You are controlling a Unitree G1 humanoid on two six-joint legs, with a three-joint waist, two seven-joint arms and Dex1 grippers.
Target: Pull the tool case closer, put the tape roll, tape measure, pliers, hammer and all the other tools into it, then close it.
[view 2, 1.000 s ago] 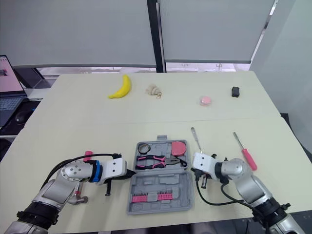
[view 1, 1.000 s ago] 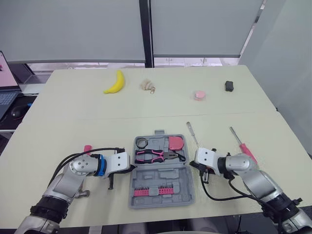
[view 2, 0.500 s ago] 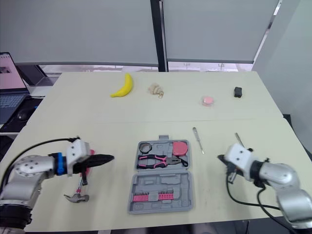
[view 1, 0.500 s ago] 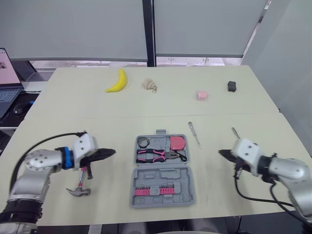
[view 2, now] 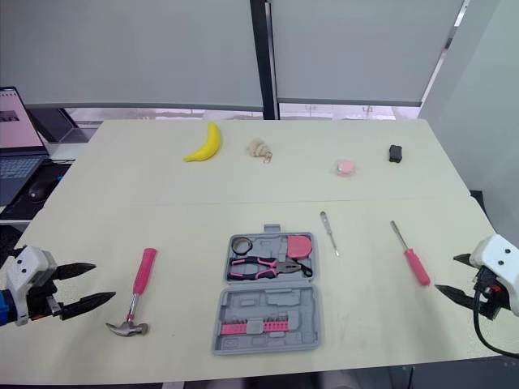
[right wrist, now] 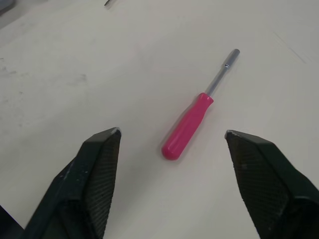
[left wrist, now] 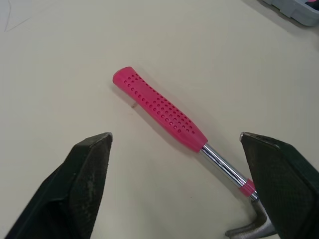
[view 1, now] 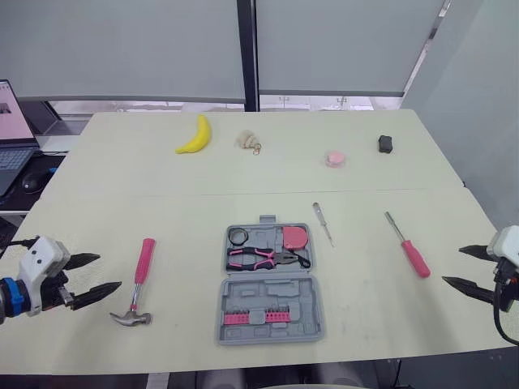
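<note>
While case (view 1: 272, 296) lies open, hammer (view 1: 143, 263), screwdriver (view 1: 412, 254) outside

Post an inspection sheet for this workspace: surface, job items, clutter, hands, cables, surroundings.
Surface: pale beige table, no spills seen.
Job's things: open grey plastic tool case holds black tape roll, pink round tape measure and pink-handled pliers. Outside it: pink-handled hammer to its left, slim metal tool and pink-handled screwdriver to its right.
Clutter: yellow banana, small beige object, pink round item, small black object, all on the far side.
Hands: left hand open, empty, near the hammer; right hand open, empty, near the screwdriver.
Cables: black cable at the right hand.
Surroundings: laptop, computer mouse, grey window blinds.
</note>
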